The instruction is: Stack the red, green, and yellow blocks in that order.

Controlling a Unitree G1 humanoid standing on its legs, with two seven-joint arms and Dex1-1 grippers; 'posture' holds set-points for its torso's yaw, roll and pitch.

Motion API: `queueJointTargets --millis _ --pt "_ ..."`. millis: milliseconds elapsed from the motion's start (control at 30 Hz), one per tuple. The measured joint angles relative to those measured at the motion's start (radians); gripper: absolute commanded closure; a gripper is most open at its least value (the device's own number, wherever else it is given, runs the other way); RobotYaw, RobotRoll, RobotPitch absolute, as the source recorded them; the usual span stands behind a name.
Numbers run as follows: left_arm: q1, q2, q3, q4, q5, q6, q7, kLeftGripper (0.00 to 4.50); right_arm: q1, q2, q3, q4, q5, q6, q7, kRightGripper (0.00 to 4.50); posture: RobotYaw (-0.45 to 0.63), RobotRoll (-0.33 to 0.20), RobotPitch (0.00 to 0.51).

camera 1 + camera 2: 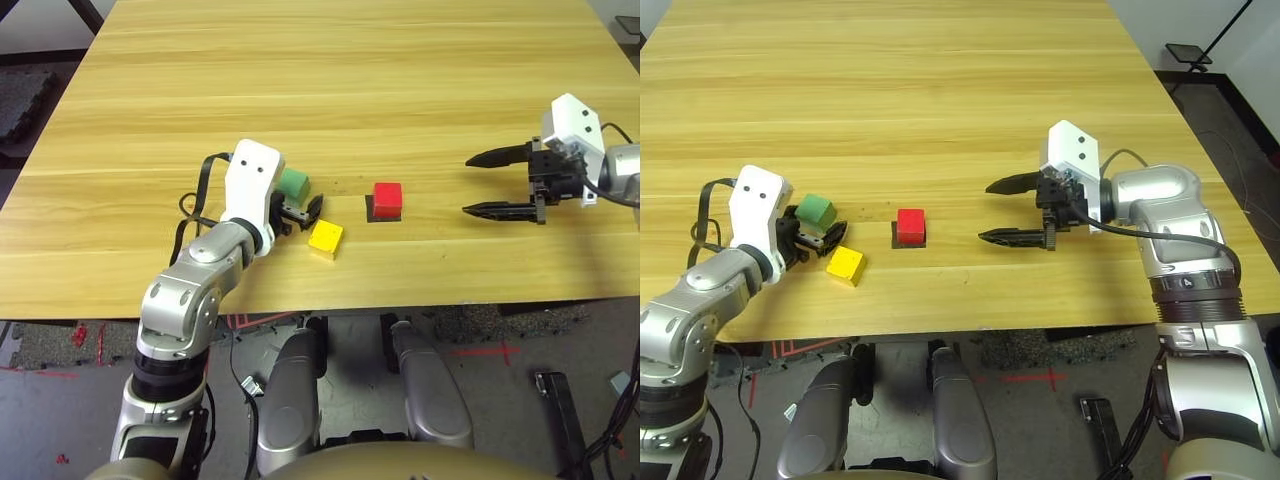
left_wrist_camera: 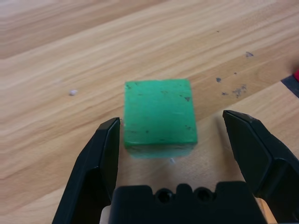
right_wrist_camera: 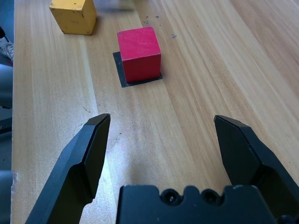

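The robot's left gripper [image 2: 163,144] hangs low over the wooden table [image 1: 350,90], its two black fingers spread wide and gripping nothing, with the green block [image 2: 159,114] sitting squarely in the gap between them. One finger stands just beside the block's face; the other stands farther off, so the block sits off-centre in the span. The block rests flat on the wood, its sides roughly in line with the fingers, a cube with no long axis to favour. This arm is plainly the nearer one to it.

The red block [image 1: 387,200] sits on a flat black patch [image 3: 122,72] near the middle of the table's front edge, apart from the green one and toward the robot's right. The yellow block [image 1: 326,238] lies just in front of the left gripper, near the green block but not touching it.

The right gripper [image 1: 1020,210] hovers well clear on the far side of the red block, fingers likewise spread and empty, pointing toward it. By the look of things, the green block is next to be lifted onto the red.
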Motion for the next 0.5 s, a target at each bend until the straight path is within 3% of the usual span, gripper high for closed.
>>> queueJointTargets --millis 67,167,333,500 --pt "0.000 0.000 0.001 0.012 0.005 -0.010 -0.002 0.00 0.000 0.000 0.000 0.000 0.000 0.000 0.000 0.03 0.27 0.078 0.299" --pt "0.000 0.000 0.006 0.036 0.006 -0.032 -0.006 0.62 0.000 0.002 0.000 0.000 0.000 -0.001 -0.001 0.00 0.27 0.078 0.295" --pt "0.000 -0.002 0.016 0.077 0.007 -0.074 -0.013 2.35 0.000 0.010 0.000 0.000 0.000 -0.004 -0.005 0.00 0.27 0.074 0.288" --pt "-0.008 -0.003 0.020 0.108 0.007 -0.107 -0.021 2.44 -0.001 0.018 0.000 0.001 0.000 -0.005 -0.007 0.00 0.27 0.075 0.279"
